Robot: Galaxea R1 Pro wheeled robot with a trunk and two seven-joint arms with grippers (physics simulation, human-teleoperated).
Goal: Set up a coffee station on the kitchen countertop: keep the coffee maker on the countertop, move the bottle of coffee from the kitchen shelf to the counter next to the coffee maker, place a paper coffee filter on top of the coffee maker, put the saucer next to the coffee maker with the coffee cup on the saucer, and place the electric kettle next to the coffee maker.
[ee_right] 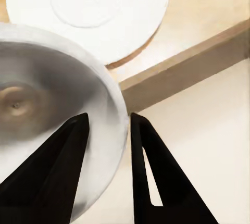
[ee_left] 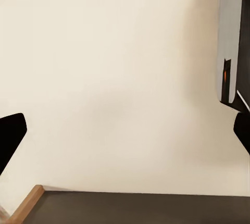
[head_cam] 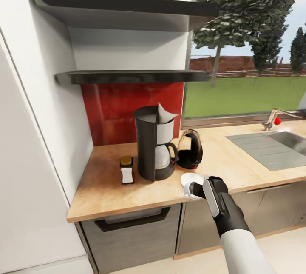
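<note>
The black coffee maker [head_cam: 154, 146] stands on the countertop [head_cam: 106, 189] with a paper coffee filter [head_cam: 165, 115] on its top. The bottle of coffee [head_cam: 126, 170] is just left of it, the electric kettle [head_cam: 190, 149] just right. The white saucer [head_cam: 190, 177] [ee_right: 88, 10] lies in front of the kettle near the counter's front edge. My right gripper [head_cam: 196, 189] [ee_right: 109, 115] is shut on the rim of the coffee cup [head_cam: 191, 190] [ee_right: 47, 130], held over the counter edge just in front of the saucer. My left gripper [ee_left: 125, 135] hangs open over pale floor.
A steel sink [head_cam: 272, 146] with a faucet [head_cam: 276, 118] is set into the counter at the right. The black kitchen shelf [head_cam: 131, 77] runs above the coffee maker, with a second one higher up. A white wall closes the left; drawers sit under the counter.
</note>
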